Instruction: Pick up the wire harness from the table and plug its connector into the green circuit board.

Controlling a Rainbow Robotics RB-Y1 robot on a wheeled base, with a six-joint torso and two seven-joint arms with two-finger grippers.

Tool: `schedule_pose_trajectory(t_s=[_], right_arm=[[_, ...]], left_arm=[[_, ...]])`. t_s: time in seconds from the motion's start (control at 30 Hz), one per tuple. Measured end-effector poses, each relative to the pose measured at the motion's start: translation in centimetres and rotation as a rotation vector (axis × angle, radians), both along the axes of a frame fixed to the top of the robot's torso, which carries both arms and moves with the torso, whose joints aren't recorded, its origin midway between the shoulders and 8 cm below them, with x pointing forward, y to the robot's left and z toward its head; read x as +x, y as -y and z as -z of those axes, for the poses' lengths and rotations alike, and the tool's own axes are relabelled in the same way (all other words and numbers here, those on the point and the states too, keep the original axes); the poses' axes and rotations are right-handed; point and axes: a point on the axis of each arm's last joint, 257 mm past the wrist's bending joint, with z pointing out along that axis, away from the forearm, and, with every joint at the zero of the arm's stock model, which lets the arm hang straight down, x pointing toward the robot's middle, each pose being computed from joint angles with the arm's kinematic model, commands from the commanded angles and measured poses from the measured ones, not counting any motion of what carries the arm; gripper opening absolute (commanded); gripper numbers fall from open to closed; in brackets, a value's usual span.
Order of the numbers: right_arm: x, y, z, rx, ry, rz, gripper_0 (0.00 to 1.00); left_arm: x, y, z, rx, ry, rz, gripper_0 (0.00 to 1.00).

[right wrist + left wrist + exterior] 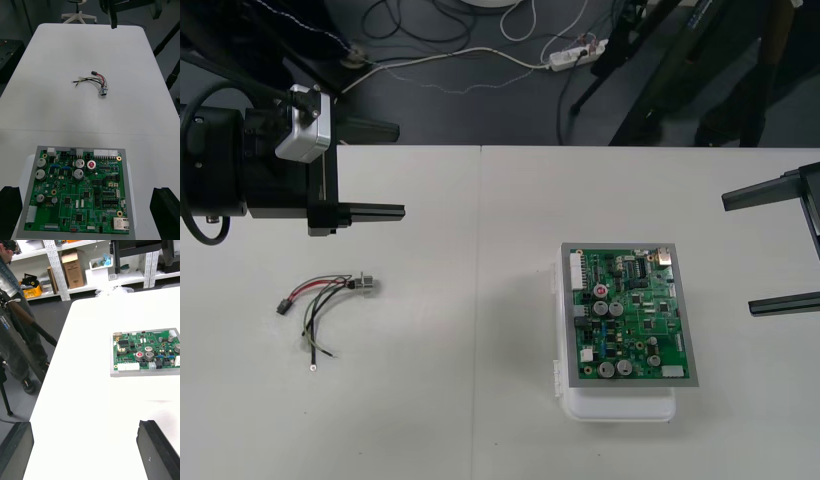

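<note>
Red-black-green harness [325, 300] on table [480, 420], near spread left gripper [375, 170], untouched; right gripper [780, 248] parked.

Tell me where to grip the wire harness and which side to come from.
I'd pinch the wires just behind the black plug, coming straight down with the open left hand. The wire harness lies flat on the table, its wires fanning apart elsewhere, and this leaves the plug tip free for the board.

Left end effector [398, 170] and right end effector [738, 252] well apart at their own sides, fingers spread wide.
</note>
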Motion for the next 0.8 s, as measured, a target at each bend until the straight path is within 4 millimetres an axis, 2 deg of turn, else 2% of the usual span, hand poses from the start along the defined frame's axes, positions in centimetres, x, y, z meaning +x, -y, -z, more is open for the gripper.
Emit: schedule_pose_trajectory(t_s=[0.8], right_arm=[[0.00,0.00,0.00,0.000,0.000,0.000,1.00]], left_arm=[[0.00,0.00,0.00,0.000,0.000,0.000,0.81]])
